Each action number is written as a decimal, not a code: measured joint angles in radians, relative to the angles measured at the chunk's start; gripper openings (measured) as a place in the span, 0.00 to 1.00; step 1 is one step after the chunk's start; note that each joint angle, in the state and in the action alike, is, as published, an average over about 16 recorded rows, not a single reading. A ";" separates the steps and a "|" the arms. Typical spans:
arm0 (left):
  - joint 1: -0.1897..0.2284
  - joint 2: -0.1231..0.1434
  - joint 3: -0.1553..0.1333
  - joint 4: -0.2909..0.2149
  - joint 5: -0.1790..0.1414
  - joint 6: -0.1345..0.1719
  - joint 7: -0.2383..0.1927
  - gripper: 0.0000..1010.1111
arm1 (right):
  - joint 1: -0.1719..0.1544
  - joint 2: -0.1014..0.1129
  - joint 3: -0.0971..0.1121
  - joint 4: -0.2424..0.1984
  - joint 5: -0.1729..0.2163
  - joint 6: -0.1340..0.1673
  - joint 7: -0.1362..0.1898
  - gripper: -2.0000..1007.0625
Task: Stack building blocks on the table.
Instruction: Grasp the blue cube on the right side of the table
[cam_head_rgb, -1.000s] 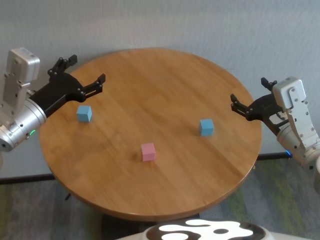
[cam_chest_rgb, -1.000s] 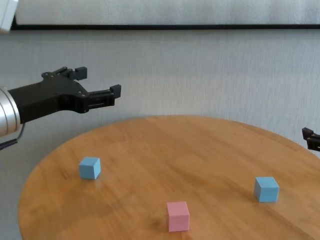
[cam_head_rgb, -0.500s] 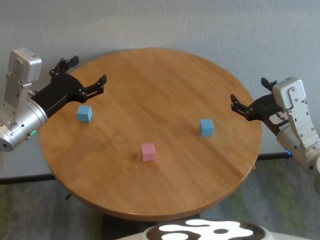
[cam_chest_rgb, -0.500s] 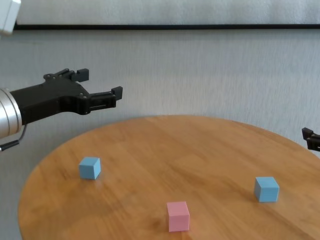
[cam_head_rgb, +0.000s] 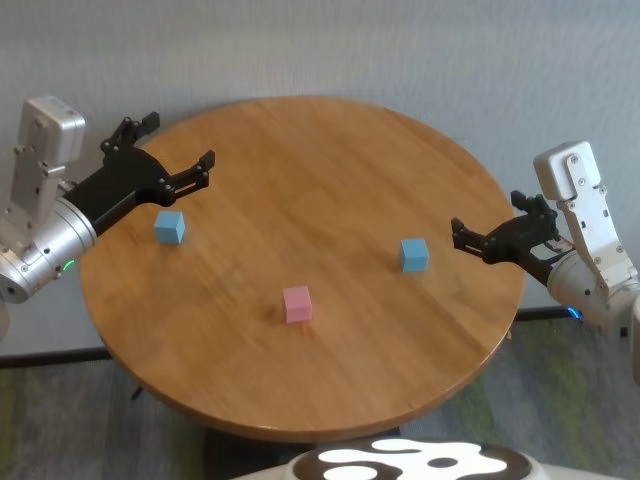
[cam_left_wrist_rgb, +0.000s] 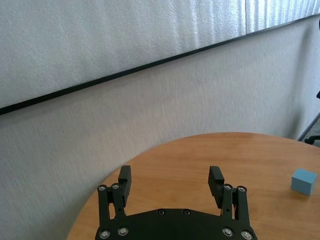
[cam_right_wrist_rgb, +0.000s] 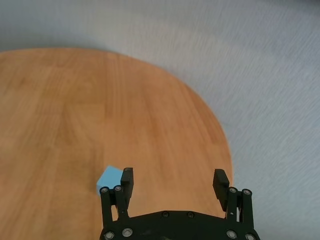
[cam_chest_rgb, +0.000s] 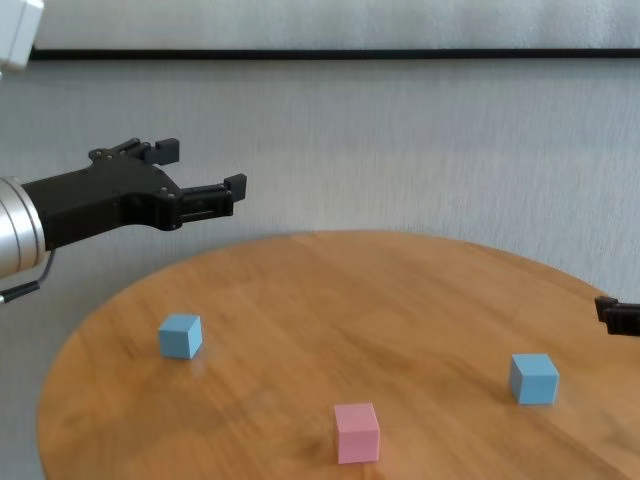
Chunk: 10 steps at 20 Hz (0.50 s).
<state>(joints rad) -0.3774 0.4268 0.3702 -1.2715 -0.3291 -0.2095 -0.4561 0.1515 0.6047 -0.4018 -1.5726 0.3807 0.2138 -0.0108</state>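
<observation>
Head view: my right hand, released, nears the blue block on the tabletop; next I lower around it. Left hand released, empty.

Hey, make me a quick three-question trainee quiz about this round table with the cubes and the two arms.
1. True or false: one blue cube already sits on the pink cube.
2. Multiple choice: which cube lies nearest the right gripper? A) the pink cube B) the blue cube on the robot's left C) the blue cube on the robot's right
3. Fill in: the left gripper hangs over the table with its jaws ____.

Key:
1. False; all three cubes lie apart on the tabletop.
2. C
3. open
</observation>
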 joint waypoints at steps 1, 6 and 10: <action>0.000 0.000 0.000 0.000 0.000 0.000 0.000 0.99 | -0.005 -0.001 0.005 -0.019 0.014 0.041 0.000 1.00; -0.001 0.000 0.001 0.001 -0.001 0.000 -0.001 0.99 | -0.023 -0.017 0.020 -0.097 0.065 0.213 -0.009 1.00; -0.001 -0.001 0.001 0.002 -0.001 0.000 -0.001 0.99 | -0.020 -0.042 0.015 -0.121 0.071 0.298 -0.028 1.00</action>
<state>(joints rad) -0.3787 0.4262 0.3716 -1.2694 -0.3301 -0.2099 -0.4576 0.1311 0.5626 -0.3872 -1.6939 0.4516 0.5121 -0.0384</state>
